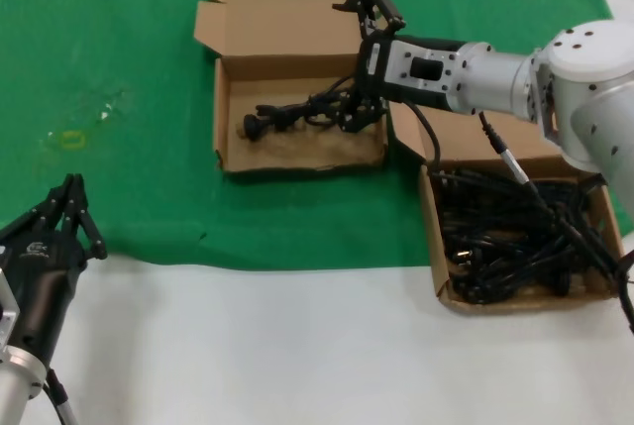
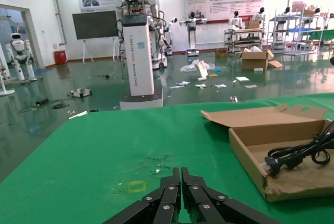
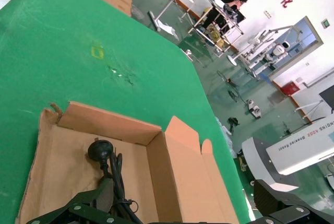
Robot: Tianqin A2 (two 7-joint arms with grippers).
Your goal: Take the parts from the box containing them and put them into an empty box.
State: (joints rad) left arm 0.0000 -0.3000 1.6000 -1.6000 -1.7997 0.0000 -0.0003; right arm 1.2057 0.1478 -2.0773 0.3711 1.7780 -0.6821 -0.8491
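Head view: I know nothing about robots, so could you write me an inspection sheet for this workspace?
Surface: green cloth over the table, with a bare white strip at the front.
Job's things: wide shallow brown cardboard box holds one black power cord; squarer brown cardboard box holds a tangled pile of black cords.
Clutter: small yellow tape mark on the cloth.
Grippers: right gripper open over the wide box's right end; left gripper shut, parked at the near left.
Cables: black wrist cable hangs from the right arm over the squarer box.
Surroundings: hall with other robots, shelving and wall posters.
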